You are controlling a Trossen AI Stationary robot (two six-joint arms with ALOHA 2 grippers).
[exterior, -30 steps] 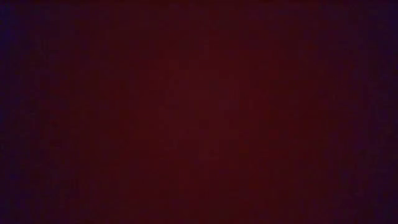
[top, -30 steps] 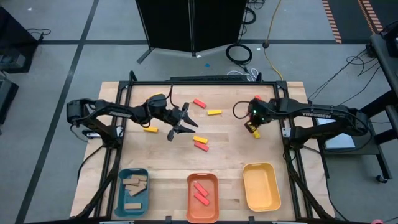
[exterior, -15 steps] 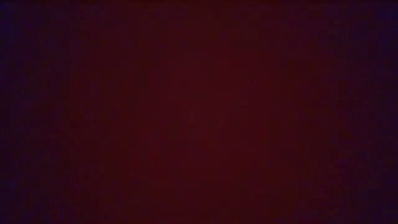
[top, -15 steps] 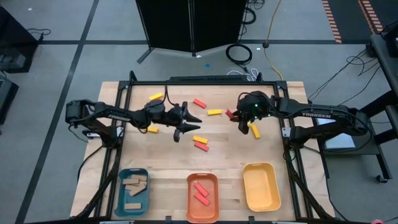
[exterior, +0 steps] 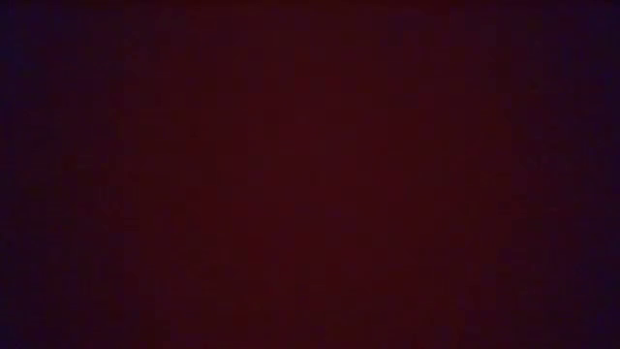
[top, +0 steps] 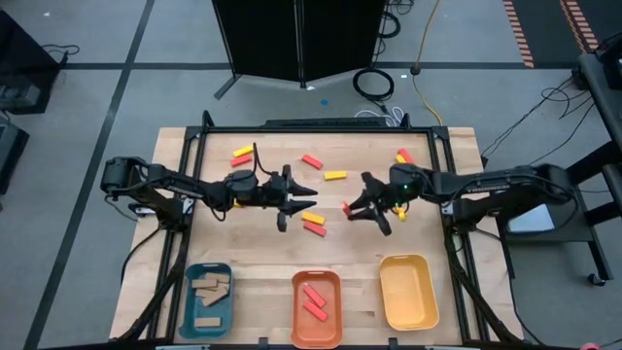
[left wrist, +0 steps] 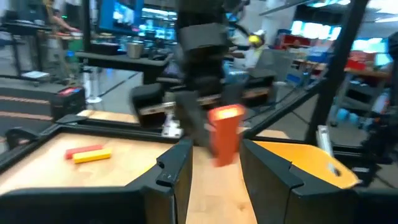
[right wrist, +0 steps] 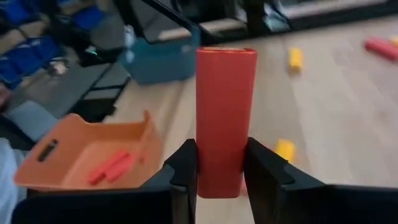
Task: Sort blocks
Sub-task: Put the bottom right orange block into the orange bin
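Over the middle of the table my right gripper (top: 358,206) is shut on a red block (top: 346,208). Facing it from the table's left, my left gripper (top: 294,204) stands open with nothing between its fingers; its wrist view looks at that block (left wrist: 225,134) straight ahead. Loose blocks lie flat on the wood: a yellow one (top: 312,217) beside a red one (top: 315,228) between the grippers, a red (top: 311,160), a yellow (top: 335,176), and pairs at the far left (top: 241,156) and far right (top: 402,156). The low view is dark. My right gripper pinches the red block's lower part (right wrist: 221,171) between its two fingers, one on each side. The fingers come from the table's right, slanting slightly down, and lie across the block. The block stands nearly on end above the fingers, lifted clear of the table.
Three trays line the near edge: a blue one (top: 209,299) holding tan blocks, an orange one (top: 317,308) holding red blocks, and a yellow one (top: 408,292). A dark frame borders the table. Bare wood lies between the trays and the grippers.
My right gripper has carried the red block toward the table's left and near edge, tipping up from pointing down to nearly level and rolling. My left gripper has shifted and turned a little, still pointing toward the table's right, uncovering the two blocks at the far left.
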